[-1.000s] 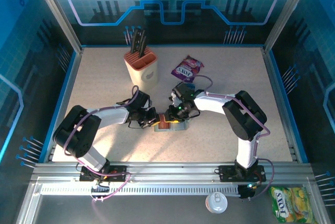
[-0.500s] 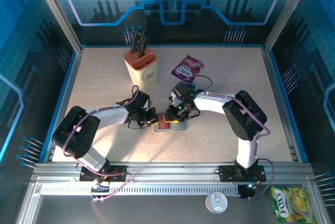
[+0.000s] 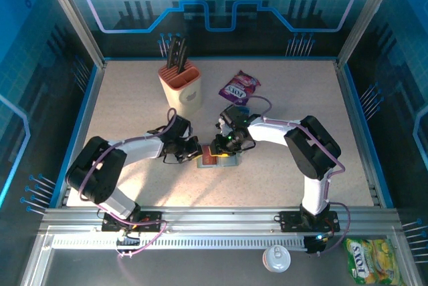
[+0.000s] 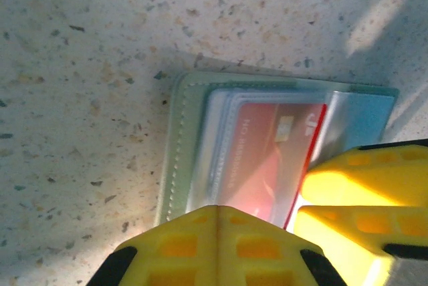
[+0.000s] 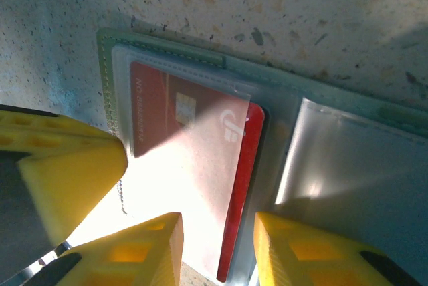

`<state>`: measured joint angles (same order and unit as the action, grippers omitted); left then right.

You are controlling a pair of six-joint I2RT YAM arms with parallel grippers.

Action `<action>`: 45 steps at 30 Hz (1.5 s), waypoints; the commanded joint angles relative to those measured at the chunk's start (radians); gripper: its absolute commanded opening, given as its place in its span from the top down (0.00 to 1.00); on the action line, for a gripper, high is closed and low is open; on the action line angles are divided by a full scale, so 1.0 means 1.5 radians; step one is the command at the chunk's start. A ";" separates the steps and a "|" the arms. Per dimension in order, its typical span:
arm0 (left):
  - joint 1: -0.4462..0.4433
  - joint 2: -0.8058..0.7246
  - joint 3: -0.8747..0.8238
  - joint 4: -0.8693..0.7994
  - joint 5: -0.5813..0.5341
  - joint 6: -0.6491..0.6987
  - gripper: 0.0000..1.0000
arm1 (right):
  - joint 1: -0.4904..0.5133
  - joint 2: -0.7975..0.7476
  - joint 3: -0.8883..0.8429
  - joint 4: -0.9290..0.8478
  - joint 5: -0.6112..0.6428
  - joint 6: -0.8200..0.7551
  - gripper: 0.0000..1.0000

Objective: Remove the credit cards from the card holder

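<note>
Table (image 3: 301, 99): speckled beige; both arms reach in toward its middle, where their end effectors meet over the task's things.
Card holder (image 3: 229, 161): lies open and flat on the table, near the middle and slightly toward the near edge; the wrist views show a pale grey-green stitched rim (image 5: 167, 49) and clear plastic sleeves.
Red card (image 5: 194, 139): sits inside the clear sleeve of the holder's left panel, flat, chip facing up; one long red edge shows outside the sleeve's edge; from the left wrist it reads as the same red card (image 4: 267, 159) under glare.
Second panel (image 5: 348, 159): a shiny clear sleeve to the right of the red card; what it holds cannot be told.
Left end effector (image 4: 217, 216): closed, its yellow pads pressed together with the holder's edge between them; it is right at the near-left edge of the holder (image 4: 175, 152); seen from above at (image 3: 194, 153).
Right end effector (image 5: 217, 229): open, the yellow fingers (image 5: 134, 252) standing apart, with the end of the red card between them; no clamp on it is visible; seen from above at (image 3: 217, 148).
Knife block (image 3: 182, 89): upright, beige and orange, far left of the holder, well apart.
Purple snack packet (image 3: 239, 87): flat on the table, far of the right end effector.
</note>
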<state>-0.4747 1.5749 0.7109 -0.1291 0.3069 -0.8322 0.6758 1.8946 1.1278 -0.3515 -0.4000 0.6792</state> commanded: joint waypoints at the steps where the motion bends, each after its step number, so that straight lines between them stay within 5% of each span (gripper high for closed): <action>1: 0.004 0.015 -0.009 -0.008 -0.002 0.007 1.00 | 0.011 0.004 0.009 -0.025 0.006 -0.002 0.65; 45: 0.005 0.021 -0.017 -0.018 -0.009 0.006 1.00 | 0.007 0.015 -0.030 0.086 -0.072 0.060 0.72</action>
<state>-0.4740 1.5925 0.7109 -0.1211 0.3111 -0.8318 0.6758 1.9007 1.1030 -0.2443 -0.4717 0.7555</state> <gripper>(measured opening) 0.056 0.284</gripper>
